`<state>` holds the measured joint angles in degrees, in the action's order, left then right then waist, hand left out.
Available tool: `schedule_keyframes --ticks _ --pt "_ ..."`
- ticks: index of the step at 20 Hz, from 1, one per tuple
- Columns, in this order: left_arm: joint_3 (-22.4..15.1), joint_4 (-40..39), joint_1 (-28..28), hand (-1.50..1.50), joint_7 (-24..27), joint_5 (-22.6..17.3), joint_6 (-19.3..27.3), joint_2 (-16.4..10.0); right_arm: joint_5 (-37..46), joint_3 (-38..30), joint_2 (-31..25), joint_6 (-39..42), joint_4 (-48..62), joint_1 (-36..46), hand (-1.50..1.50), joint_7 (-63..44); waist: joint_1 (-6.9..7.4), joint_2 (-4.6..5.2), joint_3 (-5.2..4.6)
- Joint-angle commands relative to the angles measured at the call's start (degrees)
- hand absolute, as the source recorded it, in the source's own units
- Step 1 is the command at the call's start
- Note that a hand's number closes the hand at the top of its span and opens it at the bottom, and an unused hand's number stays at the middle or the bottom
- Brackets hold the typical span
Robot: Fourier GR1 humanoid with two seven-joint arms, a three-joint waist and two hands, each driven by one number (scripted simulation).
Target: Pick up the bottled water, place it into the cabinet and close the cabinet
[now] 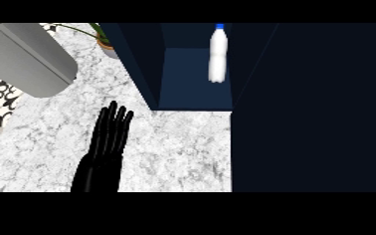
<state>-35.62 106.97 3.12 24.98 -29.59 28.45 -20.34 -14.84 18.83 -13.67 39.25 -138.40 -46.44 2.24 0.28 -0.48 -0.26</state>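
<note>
Black left robot hand [109, 134], fingers straight and released, grasps nothing above the marble counter [183, 149].

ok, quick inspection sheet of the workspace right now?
Surface: white marbled counter.
Job's things: bottled water inside the open cabinet, toward its right wall; dark panel at right, likely its door.
Clutter: grey rounded object, potted plant, patterned item at left edge.
Hands: left hand open, fingers straight, over the counter; right hand not in view.
Cables: nothing seen.
Surroundings: nothing seen.
</note>
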Motion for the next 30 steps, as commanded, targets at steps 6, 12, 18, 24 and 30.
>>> schedule_keyframes --ticks 6,12,18,24,30 --pt "3.8 5.1 8.1 -1.50 3.2 -2.7 -3.5 -4.5 17.7 15.4 3.6 -6.0 -11.9 5.1 1.50 -9.8 0.40 -0.22 -0.22" --pt "7.1 6.2 11.2 -1.50 3.5 -5.2 -6.7 -7.4 25.6 25.4 6.8 -8.5 -11.1 12.8 1.50 -15.6 0.69 -0.13 -0.19" --pt "10.9 6.8 12.9 -1.50 5.1 -6.9 -9.4 -9.6 27.9 27.9 12.2 -11.7 -5.4 23.7 1.50 -21.3 1.33 -0.15 -0.37" --pt "11.8 8.6 15.9 -1.50 4.9 -8.6 -11.2 -11.2 27.8 30.7 13.4 -17.8 -0.7 33.3 1.50 -26.6 1.71 -0.10 -0.38" --pt "13.0 9.1 18.0 -1.50 6.0 -9.7 -14.9 -13.0 27.4 29.3 13.3 -21.0 1.8 41.1 1.50 -29.2 2.28 0.02 -0.45"
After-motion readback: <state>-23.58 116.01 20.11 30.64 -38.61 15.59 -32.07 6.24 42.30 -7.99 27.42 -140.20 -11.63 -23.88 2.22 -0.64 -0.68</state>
